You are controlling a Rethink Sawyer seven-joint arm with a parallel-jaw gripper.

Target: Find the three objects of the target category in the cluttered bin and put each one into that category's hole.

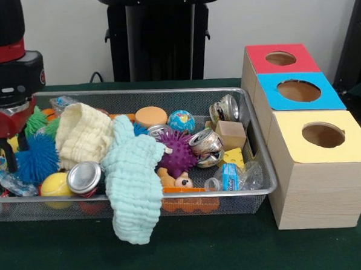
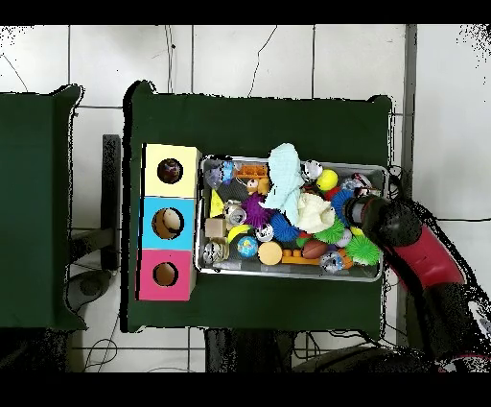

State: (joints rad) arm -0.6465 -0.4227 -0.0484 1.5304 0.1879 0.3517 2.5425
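Hand (image 1: 2,147) over bin's (image 1: 259,190) end opposite hole (image 1: 323,135)

Three boxes (image 1: 307,122) in a row just beside the bin (image 1: 252,116), cloth (image 1: 133,180) over its rim.

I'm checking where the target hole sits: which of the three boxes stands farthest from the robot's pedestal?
The yellow-topped box; the blue-topped box sits in the middle and the red-topped box nearest the pedestal.

A red-topped box (image 1: 280,58) and a blue-topped box (image 1: 299,91) sit in a row on the green table (image 1: 193,252). A mint cloth (image 1: 133,186) droops forward (half hanging out), a cream cloth (image 1: 82,135) bunched beside it, and a purple spiky ball (image 1: 176,153) nearby.
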